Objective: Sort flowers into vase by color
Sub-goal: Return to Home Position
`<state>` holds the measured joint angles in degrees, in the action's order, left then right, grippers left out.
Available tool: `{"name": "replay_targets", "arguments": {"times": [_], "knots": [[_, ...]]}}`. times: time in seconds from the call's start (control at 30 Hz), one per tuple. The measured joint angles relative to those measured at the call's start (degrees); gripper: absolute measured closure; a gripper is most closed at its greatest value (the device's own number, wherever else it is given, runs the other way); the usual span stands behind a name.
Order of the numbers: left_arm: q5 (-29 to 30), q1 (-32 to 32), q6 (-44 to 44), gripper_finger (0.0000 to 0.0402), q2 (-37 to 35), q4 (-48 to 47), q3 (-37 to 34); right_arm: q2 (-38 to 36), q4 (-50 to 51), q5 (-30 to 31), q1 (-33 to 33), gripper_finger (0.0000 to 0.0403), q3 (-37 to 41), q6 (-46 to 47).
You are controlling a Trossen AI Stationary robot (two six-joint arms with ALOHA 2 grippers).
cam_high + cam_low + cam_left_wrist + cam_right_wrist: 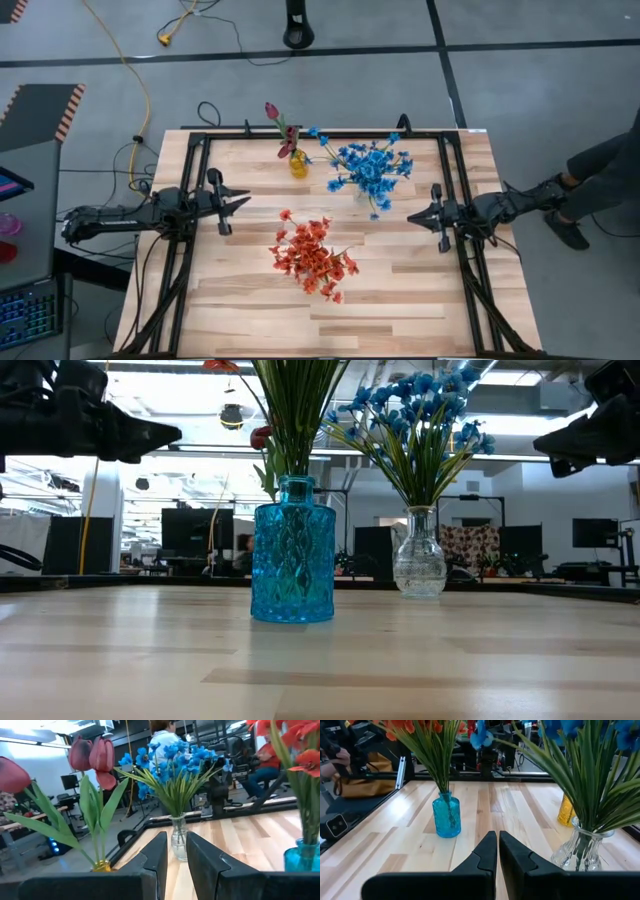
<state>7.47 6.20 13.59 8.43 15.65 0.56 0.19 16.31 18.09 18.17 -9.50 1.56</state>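
Three vases stand upright on the wooden table. A blue glass vase (312, 258) (292, 550) at mid-table holds orange-red flowers (420, 732). A clear vase (368, 185) (419, 565) farther back holds blue flowers (420, 410). A small yellow vase (298, 165) (101, 866) holds maroon tulip buds (95, 755). My left gripper (243, 202) (176, 842) hovers at the table's left side, shut and holding nothing. My right gripper (412, 215) (498, 836) hovers at the right side, shut and holding nothing. Both point level toward the vases.
A black frame of rails (320, 133) runs around the table's edges. A person's legs (600, 170) show beyond the right edge. Bare wood lies between each gripper and the vases and along the near edge (330, 320).
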Motion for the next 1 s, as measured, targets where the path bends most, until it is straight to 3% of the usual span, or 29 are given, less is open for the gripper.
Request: {"name": "replay_targets", "arguments": {"times": [0.5,1.0], "knots": [[-1.18,0.00,0.54,0.0343,-0.02,2.13,0.56,0.00,-0.06,0.04,0.00,0.0356,-2.70,-0.50],[-2.34,-0.02,0.12,0.0343,0.02,1.82,0.07,0.00,-10.46,0.04,0.00,0.0356,5.66,-2.96]]}}
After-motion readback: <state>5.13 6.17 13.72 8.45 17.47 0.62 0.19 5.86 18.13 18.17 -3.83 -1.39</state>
